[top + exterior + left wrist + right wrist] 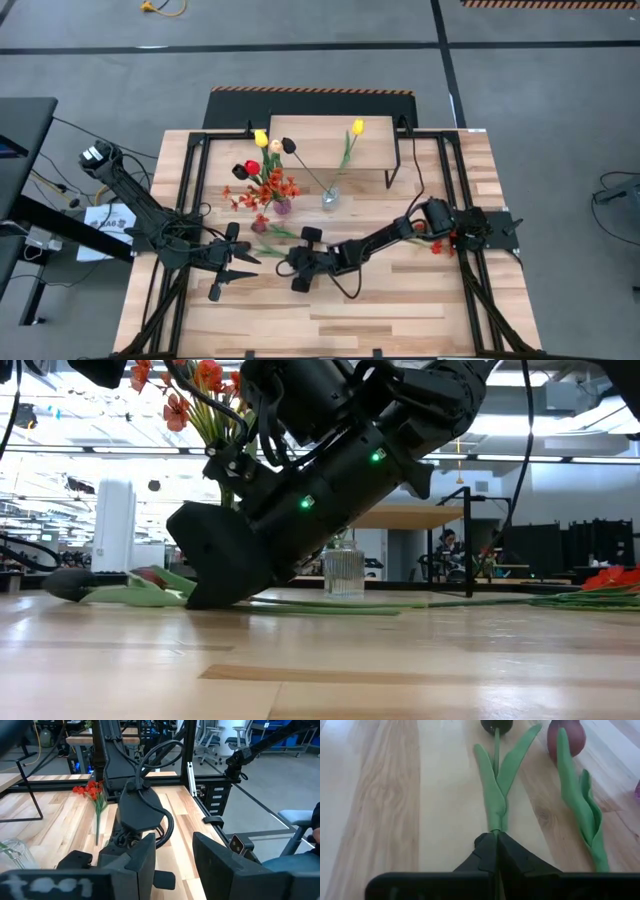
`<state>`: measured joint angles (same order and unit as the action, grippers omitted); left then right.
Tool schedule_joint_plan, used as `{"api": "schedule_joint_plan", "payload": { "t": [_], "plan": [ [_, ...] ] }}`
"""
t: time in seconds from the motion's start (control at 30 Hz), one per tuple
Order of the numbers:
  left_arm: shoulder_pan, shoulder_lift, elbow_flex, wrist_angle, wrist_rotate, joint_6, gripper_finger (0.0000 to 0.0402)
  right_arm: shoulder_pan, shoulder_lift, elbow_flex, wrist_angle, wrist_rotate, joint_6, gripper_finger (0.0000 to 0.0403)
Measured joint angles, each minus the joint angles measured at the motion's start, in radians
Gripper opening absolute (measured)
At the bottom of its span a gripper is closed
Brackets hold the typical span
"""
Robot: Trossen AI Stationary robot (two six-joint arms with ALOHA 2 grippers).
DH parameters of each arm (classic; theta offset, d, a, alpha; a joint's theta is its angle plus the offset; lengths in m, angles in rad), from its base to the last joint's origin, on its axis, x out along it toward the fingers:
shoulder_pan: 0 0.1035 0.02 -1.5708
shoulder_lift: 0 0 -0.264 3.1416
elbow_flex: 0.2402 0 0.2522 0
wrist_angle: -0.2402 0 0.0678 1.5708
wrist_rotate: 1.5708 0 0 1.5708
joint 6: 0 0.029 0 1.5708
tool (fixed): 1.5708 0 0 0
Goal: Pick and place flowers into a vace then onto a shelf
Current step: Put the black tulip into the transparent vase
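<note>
Risk sits mostly in the thin grip: the right gripper [496, 851] has its jaws fully closed on the stem of a dark-headed tulip [496, 795] that lies flat on the table [380, 795], caught at the very bottom of the leaves, with the head well ahead of the fingertips. A stem that slim may slide or twist between the pads as it comes up, and the long heavy end would then droop and swing. A maroon tulip [566, 740] lies just beside it, its leaf running alongside, so a lift that drags sideways could snag that leaf and pull both. In the high view the right gripper [300, 268] is low near the table's middle, close to the left gripper [222, 272], which waits partly open with nothing between its fingers; the two arms are near enough that a wide swing could brush. The glass vase [330, 197] stands beyond, already carrying one yellow tulip [356, 127] and one black one, and a fuller bunch [268, 180] stands just to its side; a stem coming in at a slant could tip the light vase or knock that bunch. The shelf [330, 135] sits behind, and more red flowers [437, 246] lie by the right arm's base.
</note>
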<state>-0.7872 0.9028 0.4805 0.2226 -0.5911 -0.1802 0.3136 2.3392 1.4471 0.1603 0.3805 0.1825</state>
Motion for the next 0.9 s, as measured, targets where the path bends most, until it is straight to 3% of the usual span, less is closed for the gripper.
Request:
{"api": "schedule_joint_plan", "payload": {
  "t": [0.27, 0.73, 0.9],
  "plan": [
    [0.000, 0.000, 0.000, 0.000, 0.000, 0.000, 0.0119, 0.030, -0.037, -0.003, -0.060, -0.034, -0.032, 0.0001],
    [0.000, 0.000, 0.000, -0.001, 0.001, 0.000, 0.0119, 0.076, -0.253, -0.004, -0.278, -0.056, -0.118, 0.0000],
    [0.000, 0.000, 0.000, -0.001, 0.001, 0.000, 0.0119, 0.094, -0.320, -0.003, -0.357, -0.153, -0.140, 0.0000]
  ]
}}
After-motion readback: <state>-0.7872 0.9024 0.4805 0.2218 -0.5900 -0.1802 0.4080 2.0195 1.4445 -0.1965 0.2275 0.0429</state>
